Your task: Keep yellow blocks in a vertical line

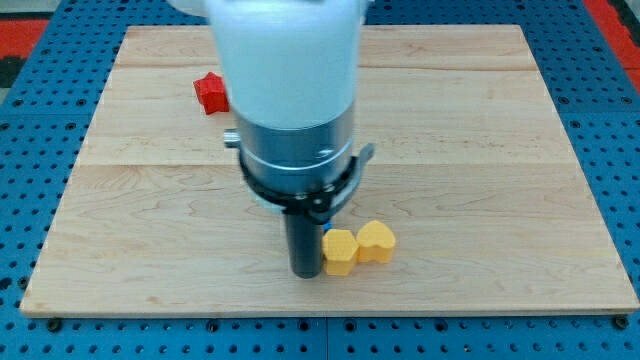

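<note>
Two yellow blocks lie side by side near the view's bottom centre on the wooden board. The left one is a yellow hexagon-like block; the right one is a yellow heart-shaped block. They touch each other in a roughly horizontal row. My tip stands just to the view's left of the left yellow block, touching or nearly touching it. A sliver of blue shows between the rod and the yellow blocks; its shape is hidden.
A red block lies at the view's upper left, partly hidden by the arm's white body. The board rests on a blue perforated table.
</note>
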You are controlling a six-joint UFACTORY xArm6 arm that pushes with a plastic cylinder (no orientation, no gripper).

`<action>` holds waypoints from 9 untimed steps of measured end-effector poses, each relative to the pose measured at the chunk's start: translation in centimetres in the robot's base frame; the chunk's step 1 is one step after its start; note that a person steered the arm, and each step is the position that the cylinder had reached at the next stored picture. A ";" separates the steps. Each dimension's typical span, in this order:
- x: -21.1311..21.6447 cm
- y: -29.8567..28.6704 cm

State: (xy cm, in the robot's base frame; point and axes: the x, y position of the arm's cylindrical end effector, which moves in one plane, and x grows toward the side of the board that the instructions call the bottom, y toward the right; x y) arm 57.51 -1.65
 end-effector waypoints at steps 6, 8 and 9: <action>-8.1 15.8; -7.1 17.7; -4.2 16.2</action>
State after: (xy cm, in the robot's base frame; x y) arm 53.36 14.58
